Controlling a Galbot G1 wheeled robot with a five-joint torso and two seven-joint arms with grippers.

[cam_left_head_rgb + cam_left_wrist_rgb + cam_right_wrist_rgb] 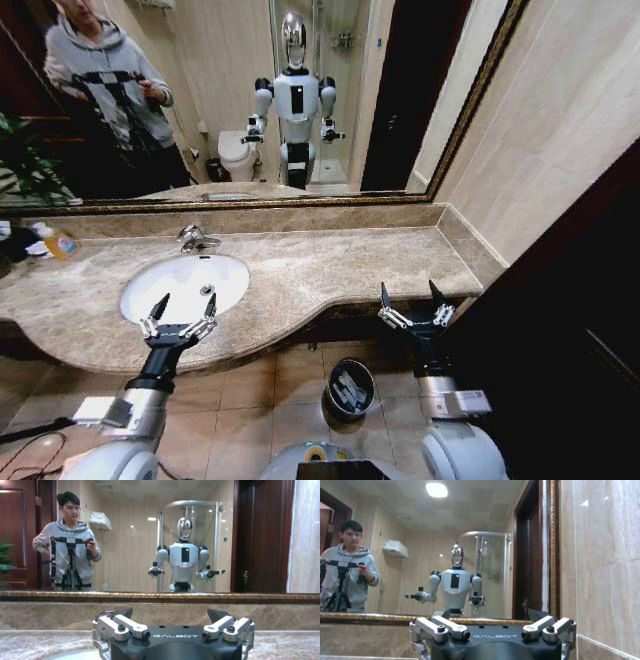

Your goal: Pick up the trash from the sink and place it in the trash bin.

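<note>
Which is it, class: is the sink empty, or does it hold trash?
Empty. The sink shows bare white porcelain around its drain, while white items lie in the trash bin on the floor.

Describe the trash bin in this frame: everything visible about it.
The trash bin is a small round black bin with a shiny metallic rim, standing upright on the tiled floor below the counter's front edge, between the two arms. Pale items lie inside it, too small to identify. Nothing touches it from outside; the right claw is open above and to its right.

Gold-framed mirror (250, 100), orange-labelled bottle (60, 243) on marble counter's far left, potted plant (25, 160)
</note>
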